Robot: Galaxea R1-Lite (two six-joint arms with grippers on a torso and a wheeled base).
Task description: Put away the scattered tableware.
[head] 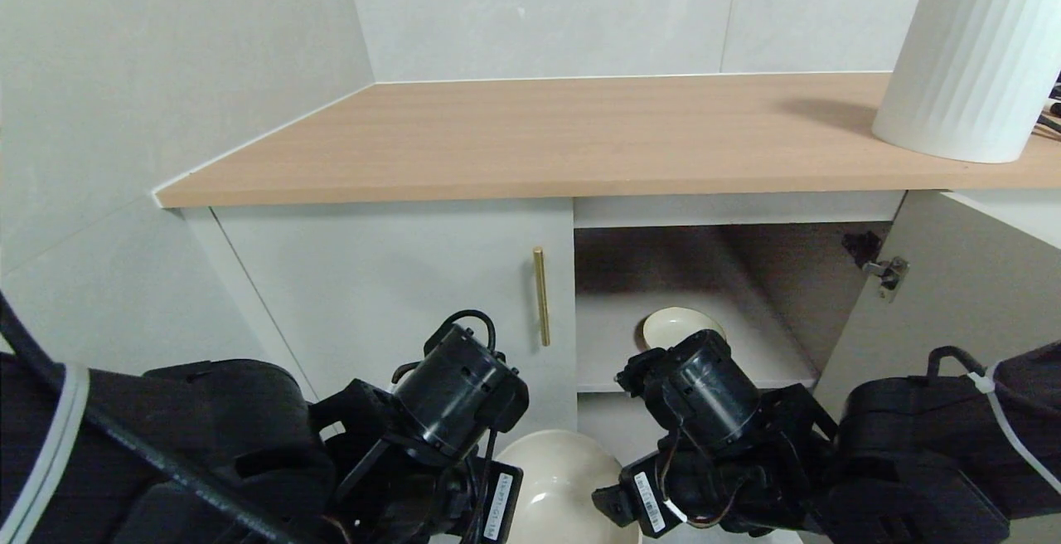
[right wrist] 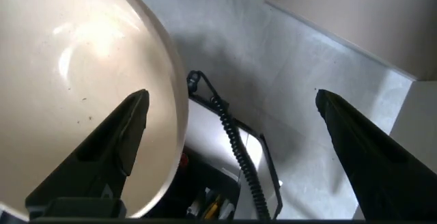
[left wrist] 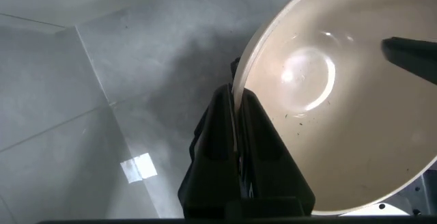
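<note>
Holding big bowl (left wrist: 328, 94) by rim w/ left claw (left wrist: 235, 118) clamped, right claw (right wrist: 232, 118) apart beside it, low before open cabinet (head: 746, 262); small dish (head: 675, 327) already on shelf (head: 763, 353), bowl not yet in.

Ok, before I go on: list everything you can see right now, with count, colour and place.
large bowl: 1, cream, held low in front of the cabinet
small dish: 1, cream, on the shelf inside the open side
ribbed container: 1, white, right end of the countertop
countertop: 1, light wood, over the cabinet
shut door: 1, white, left side of the cabinet
handle: 1, brass, upright on the shut door
open door: 1, white, swung out on the right
left gripper: 1, black, shut on the large bowl's rim
right gripper: 1, black, open, beside the large bowl
</note>
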